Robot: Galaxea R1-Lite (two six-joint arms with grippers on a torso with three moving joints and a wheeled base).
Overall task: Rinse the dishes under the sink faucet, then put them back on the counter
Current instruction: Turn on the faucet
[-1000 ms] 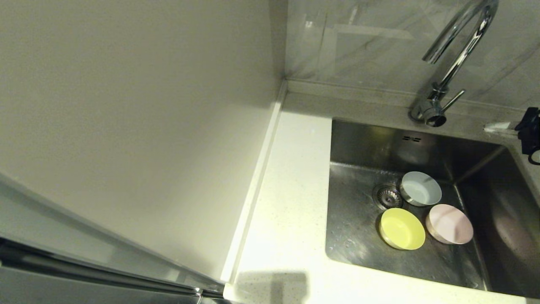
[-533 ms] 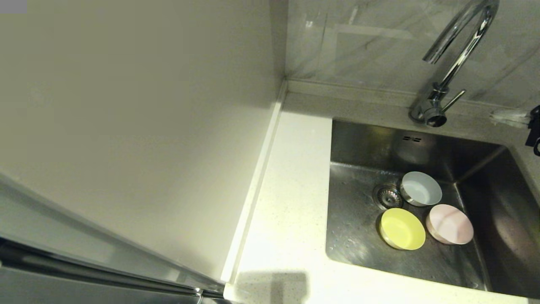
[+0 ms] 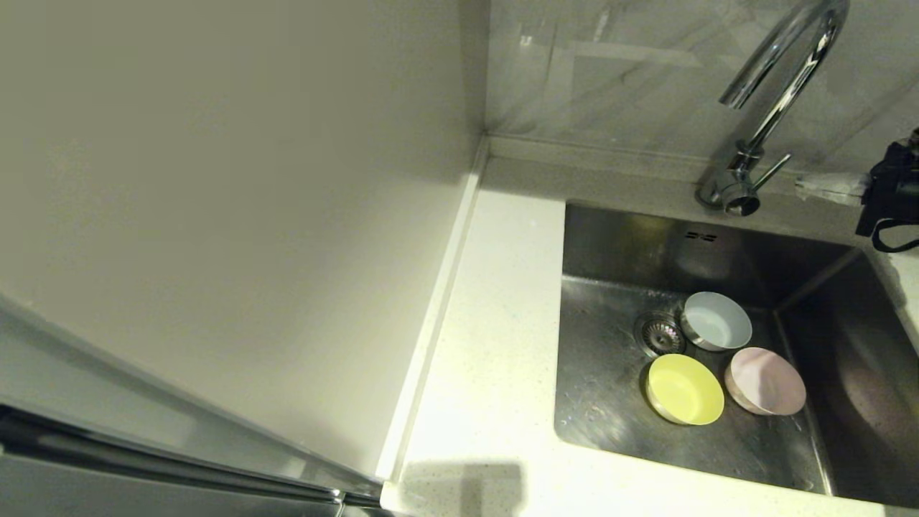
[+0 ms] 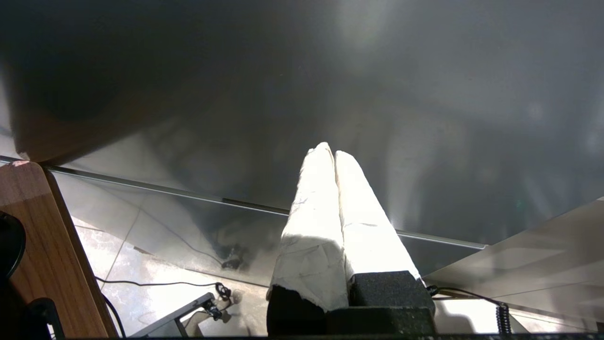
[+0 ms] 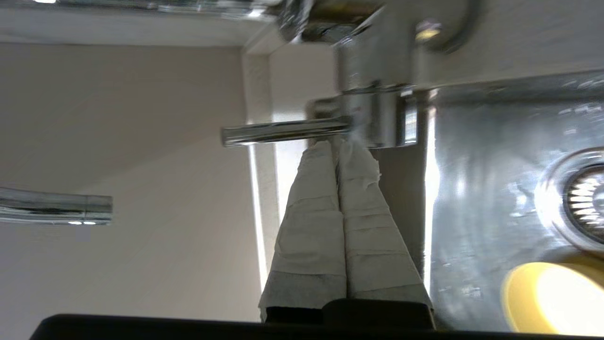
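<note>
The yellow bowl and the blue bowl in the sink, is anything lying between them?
No. In the head view only bare steel sink floor separates the yellow bowl from the blue bowl; the drain sits just beside that gap.

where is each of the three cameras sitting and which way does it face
Head view: high, looking down at the counter, sink, three bowls; right gripper enters at the right edge by the faucet.
Left wrist view: behind the shut left gripper, facing a dark cabinet front and floor.
Right wrist view: behind the shut right gripper, pointing at the faucet lever.
Shared: head and right wrist views both show faucet, drain, yellow bowl.
</note>
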